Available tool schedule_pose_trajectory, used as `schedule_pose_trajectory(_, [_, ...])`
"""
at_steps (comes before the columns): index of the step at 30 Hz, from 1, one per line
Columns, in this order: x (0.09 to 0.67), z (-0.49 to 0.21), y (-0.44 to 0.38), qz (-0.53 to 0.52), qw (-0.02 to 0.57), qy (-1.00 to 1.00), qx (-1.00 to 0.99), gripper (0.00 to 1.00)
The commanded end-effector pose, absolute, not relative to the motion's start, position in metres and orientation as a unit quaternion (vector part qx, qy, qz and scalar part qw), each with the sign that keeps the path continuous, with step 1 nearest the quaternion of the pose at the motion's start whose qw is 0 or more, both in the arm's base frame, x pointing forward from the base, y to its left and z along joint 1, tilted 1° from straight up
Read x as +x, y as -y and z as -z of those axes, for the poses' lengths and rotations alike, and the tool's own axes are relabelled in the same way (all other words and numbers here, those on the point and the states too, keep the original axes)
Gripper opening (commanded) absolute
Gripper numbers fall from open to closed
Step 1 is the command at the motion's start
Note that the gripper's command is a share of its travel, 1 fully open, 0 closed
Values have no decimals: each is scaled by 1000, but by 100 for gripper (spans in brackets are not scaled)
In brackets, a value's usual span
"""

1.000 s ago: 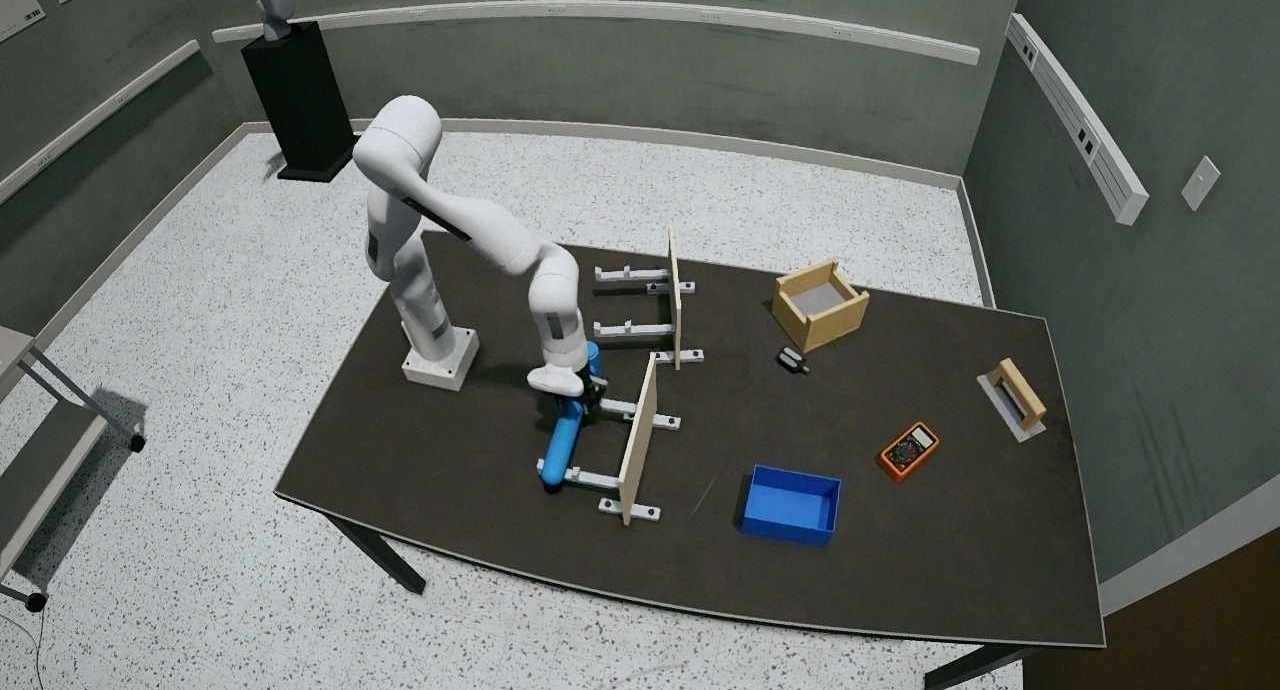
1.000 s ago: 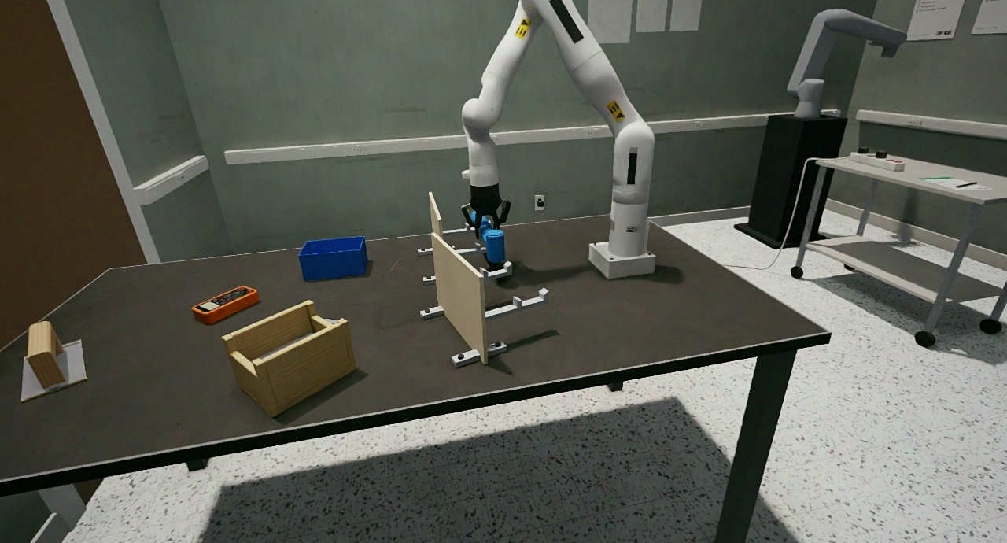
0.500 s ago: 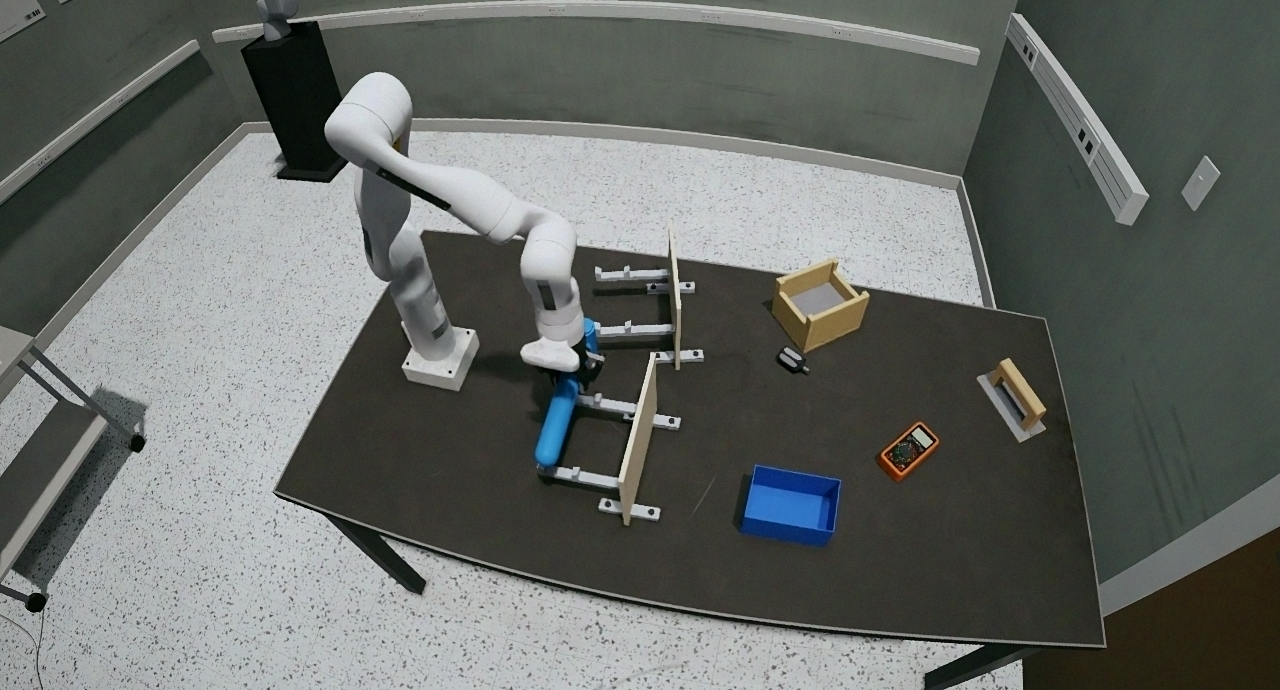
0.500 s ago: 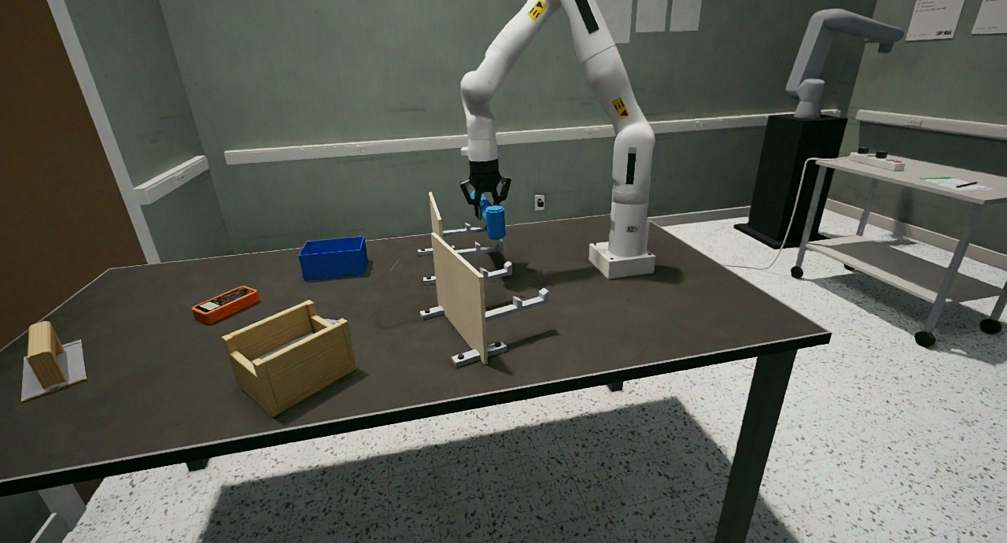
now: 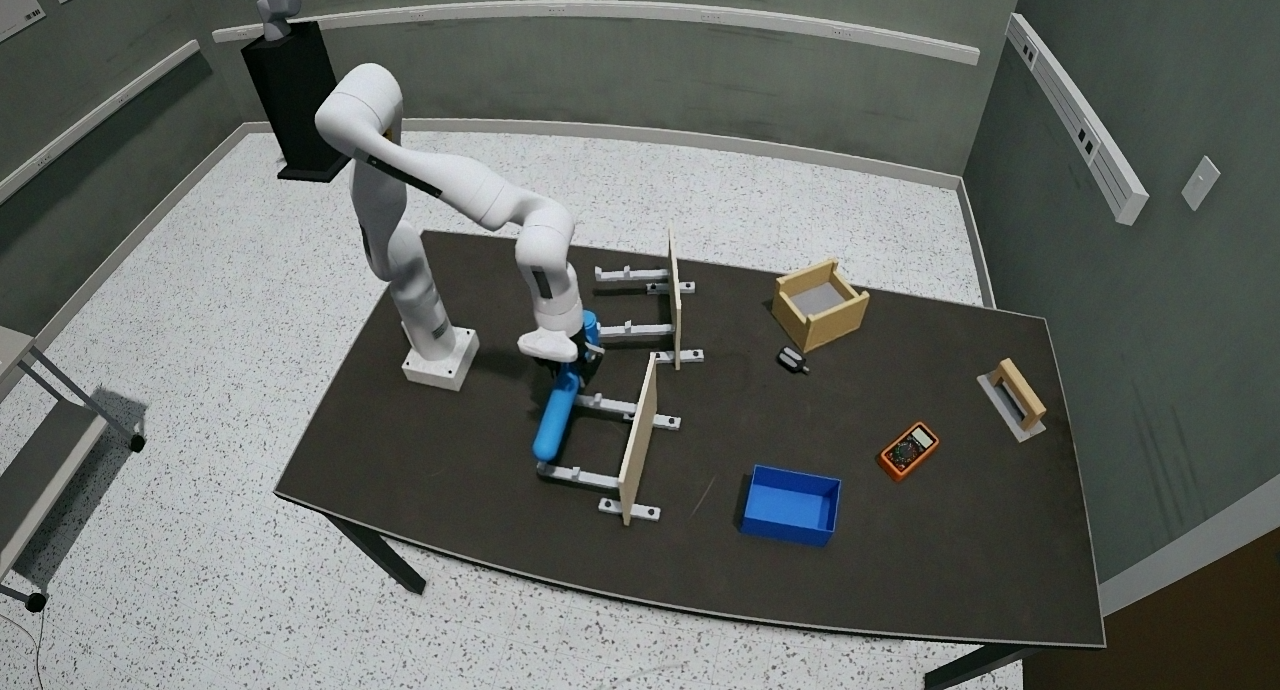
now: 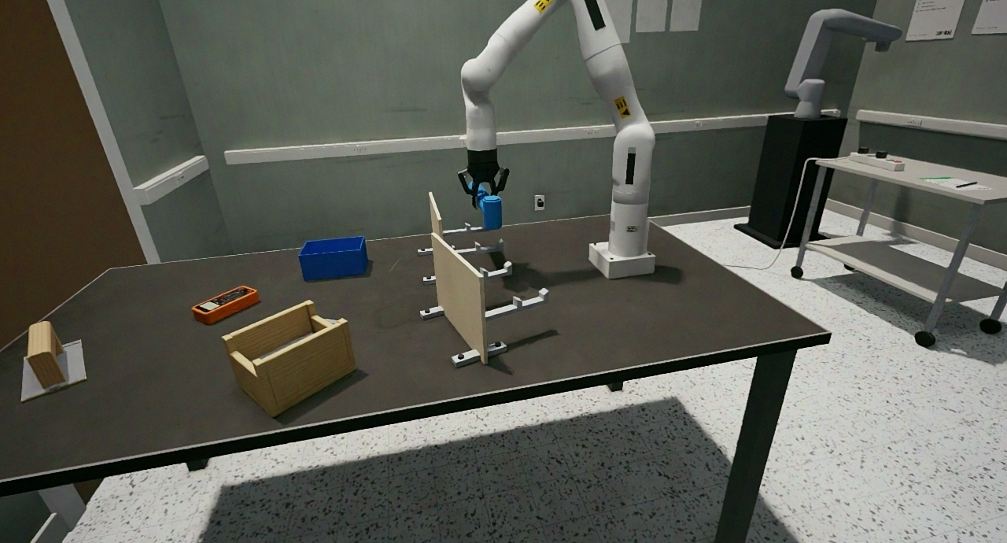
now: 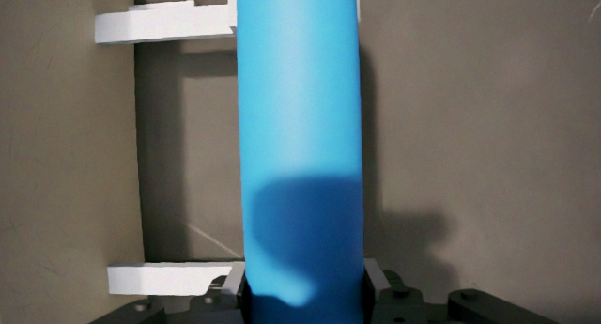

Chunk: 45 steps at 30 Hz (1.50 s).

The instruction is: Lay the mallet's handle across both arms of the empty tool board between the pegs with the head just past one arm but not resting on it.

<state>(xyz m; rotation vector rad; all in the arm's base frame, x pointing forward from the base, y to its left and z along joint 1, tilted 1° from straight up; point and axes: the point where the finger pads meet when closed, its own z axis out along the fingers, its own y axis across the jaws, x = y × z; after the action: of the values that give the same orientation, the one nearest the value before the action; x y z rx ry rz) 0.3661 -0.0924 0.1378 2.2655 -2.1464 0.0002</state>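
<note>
The blue mallet hangs in my gripper, lifted a little above the two grey arms of the near wooden tool board. The gripper is shut on the mallet's thick blue handle, which runs straight up the wrist view, with the near board's arms to its left below it. In the exterior view the gripper holds the mallet end-on above the table. The empty tool board stands just behind, its arms bare; it also shows in the exterior view.
A blue bin, an orange multimeter, a wooden crate, a small dark object and a wooden block on a plate lie to the right. The arm's base stands left of the boards.
</note>
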Motion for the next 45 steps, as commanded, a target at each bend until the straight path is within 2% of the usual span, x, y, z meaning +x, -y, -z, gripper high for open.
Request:
schedule_pose_trajectory(1, [369,-139,85,-1,10,686,727,10])
schedule_pose_trajectory(22, [388,-140,-54,-1,9,686,728,10])
schedule_pose_trajectory(45, [355,-142,-197,-1,10,686,727,10])
